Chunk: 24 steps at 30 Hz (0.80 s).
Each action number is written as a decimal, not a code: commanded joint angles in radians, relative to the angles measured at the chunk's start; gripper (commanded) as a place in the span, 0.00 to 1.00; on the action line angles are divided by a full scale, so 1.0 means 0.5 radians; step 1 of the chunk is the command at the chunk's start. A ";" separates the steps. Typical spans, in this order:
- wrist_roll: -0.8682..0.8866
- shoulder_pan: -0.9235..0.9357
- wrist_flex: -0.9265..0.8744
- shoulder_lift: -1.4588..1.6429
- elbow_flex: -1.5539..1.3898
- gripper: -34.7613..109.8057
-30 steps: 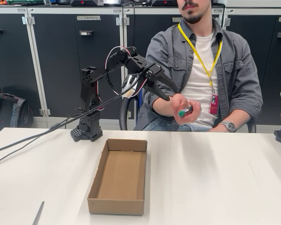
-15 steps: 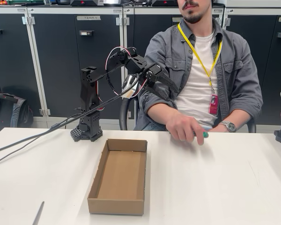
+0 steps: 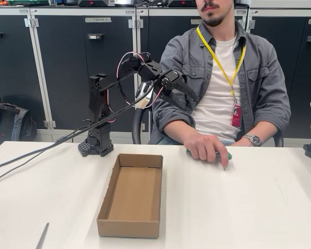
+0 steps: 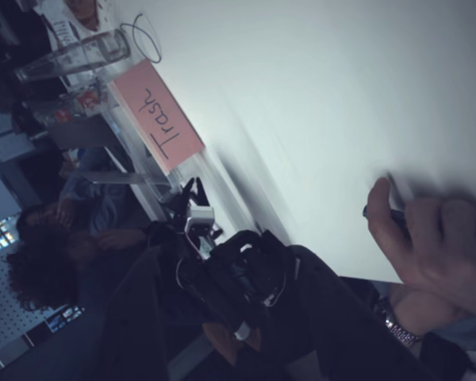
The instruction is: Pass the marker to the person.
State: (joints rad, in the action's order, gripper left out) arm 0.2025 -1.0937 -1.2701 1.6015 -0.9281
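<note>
A cardboard box [image 3: 130, 194] sits on the white tabletop [image 3: 238, 207], open at the top, and nothing lies inside it. Behind the box's far left corner stands the black arm, whose pincer [image 3: 189, 101] is raised well above the tabletop, up and to the right of the box, in front of the person's [image 3: 223, 78] sleeve. It grips nothing; its fingers are partly open against the dark sleeve.

The marker [image 3: 222, 154] lies on the tabletop to the right of the box's far end, under the person's hand [image 3: 207, 148], which rests over it so that only the green end and a bit of the barrel stick out. In the wrist view the hand [image 4: 436, 246] covers the marker [image 4: 381, 213] on the white surface.

A thin grey stick [image 3: 42, 236] lies near the tabletop's front edge, left of the box.
</note>
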 commanded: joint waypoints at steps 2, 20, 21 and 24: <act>-0.031 0.000 0.031 0.138 0.003 0.45; -0.031 0.003 0.021 0.156 -0.031 0.44; -0.031 0.003 0.028 0.156 -0.031 0.44; -0.031 0.006 0.028 0.156 -0.031 0.44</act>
State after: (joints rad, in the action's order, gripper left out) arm 0.2025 -1.0937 -1.2701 1.6137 -0.9495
